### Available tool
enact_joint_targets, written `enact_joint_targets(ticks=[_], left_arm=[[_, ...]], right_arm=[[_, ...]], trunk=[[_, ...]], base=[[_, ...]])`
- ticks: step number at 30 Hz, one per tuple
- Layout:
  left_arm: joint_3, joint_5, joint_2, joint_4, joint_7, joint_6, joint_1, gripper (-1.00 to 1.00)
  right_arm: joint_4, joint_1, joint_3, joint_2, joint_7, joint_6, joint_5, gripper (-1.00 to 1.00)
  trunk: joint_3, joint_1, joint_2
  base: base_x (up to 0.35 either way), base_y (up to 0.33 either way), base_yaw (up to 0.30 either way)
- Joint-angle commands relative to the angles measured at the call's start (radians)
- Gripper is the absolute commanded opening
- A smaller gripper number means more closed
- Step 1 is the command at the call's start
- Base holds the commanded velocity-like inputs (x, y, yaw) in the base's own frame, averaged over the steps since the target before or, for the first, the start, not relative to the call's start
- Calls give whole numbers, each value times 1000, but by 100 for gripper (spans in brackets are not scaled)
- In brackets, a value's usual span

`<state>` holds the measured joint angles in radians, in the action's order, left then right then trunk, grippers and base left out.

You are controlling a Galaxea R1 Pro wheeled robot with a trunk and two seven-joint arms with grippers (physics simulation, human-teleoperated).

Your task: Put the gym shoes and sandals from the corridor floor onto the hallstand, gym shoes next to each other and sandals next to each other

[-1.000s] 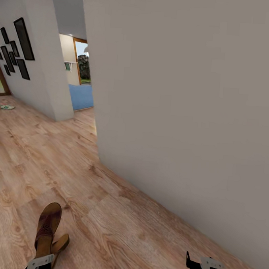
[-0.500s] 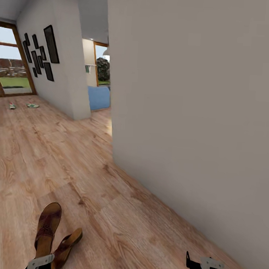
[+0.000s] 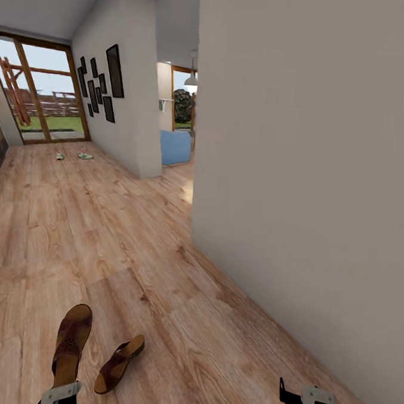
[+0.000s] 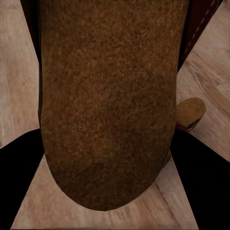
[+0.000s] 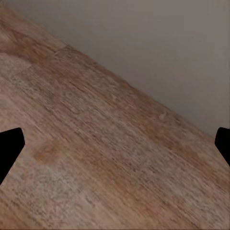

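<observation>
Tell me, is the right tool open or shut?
Open: the right tool has its black fingertips far apart, bare wooden floor between them.

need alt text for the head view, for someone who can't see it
The left tool holds a brown sandal upright at the bottom of the picture, with the second sandal lying on the wood floor beside it. A grey wall fills the right side, the right tool sits low near it, and two gym shoes lie far down the corridor by glass doors.

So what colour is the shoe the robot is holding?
Brown, best in the head view: sandal.
</observation>
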<state>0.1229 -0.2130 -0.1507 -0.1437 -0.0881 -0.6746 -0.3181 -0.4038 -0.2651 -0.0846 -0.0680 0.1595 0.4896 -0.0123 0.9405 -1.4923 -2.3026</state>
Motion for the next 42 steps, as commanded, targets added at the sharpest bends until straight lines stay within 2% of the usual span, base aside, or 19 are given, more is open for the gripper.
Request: enact_joint_targets(ticks=[1, 42], left_arm=[[8, -3, 0, 1, -9, -2, -1, -100], [8, -3, 0, 2, -9, -2, -1, -100]], right_arm=[[0, 0, -1, 0, 2, 3, -1, 100], [0, 0, -1, 0, 1, 3, -2, 100]], trunk=[[1, 0, 0], [1, 0, 0]], base=[[0, 0, 279], [0, 0, 279]])
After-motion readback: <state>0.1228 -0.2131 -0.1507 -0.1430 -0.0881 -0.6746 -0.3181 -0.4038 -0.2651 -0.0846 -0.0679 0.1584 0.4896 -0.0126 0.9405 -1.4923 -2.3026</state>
